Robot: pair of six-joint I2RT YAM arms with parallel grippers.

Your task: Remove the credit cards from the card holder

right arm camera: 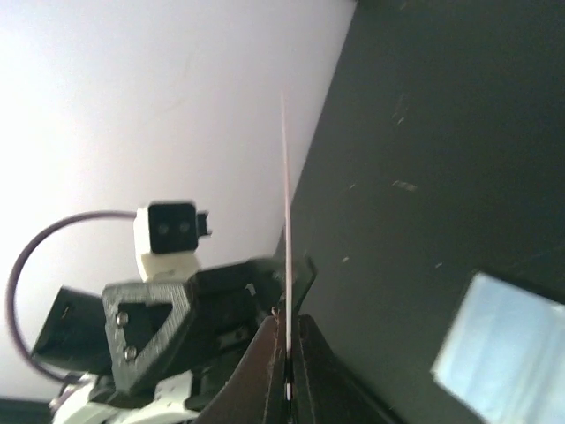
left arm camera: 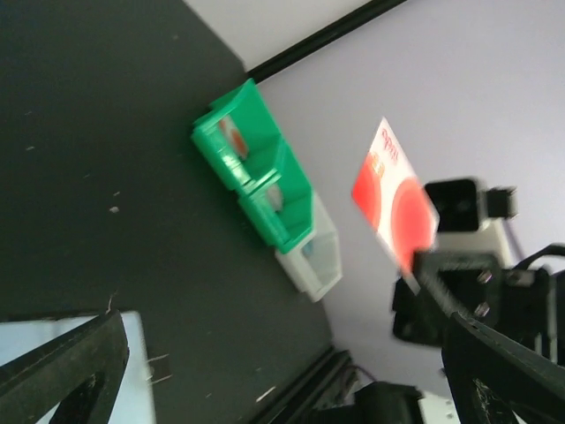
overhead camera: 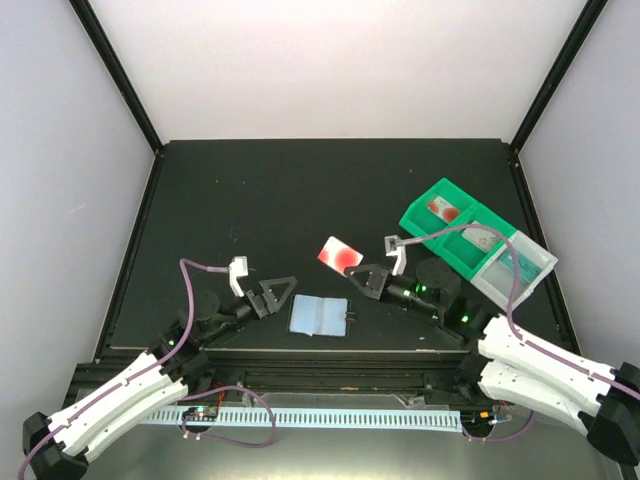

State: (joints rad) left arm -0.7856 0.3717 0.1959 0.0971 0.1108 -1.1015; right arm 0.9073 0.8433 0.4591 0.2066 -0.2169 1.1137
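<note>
A light, probably slick credit card is pinched by its edge in the right claw above the middle of the table, the open card holder seen by the near edge beside the spread left claw.

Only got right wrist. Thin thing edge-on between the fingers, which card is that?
Observer: The white card, red marks on its face. The right gripper pinches its near edge.
Operator: Left gripper?
Observer: The left gripper is open and holds nothing, at the left edge of the holder.
Operator: Where's the tray?
Observer: The tray sits right of the card, with a red-marked item in its far green compartment.
</note>
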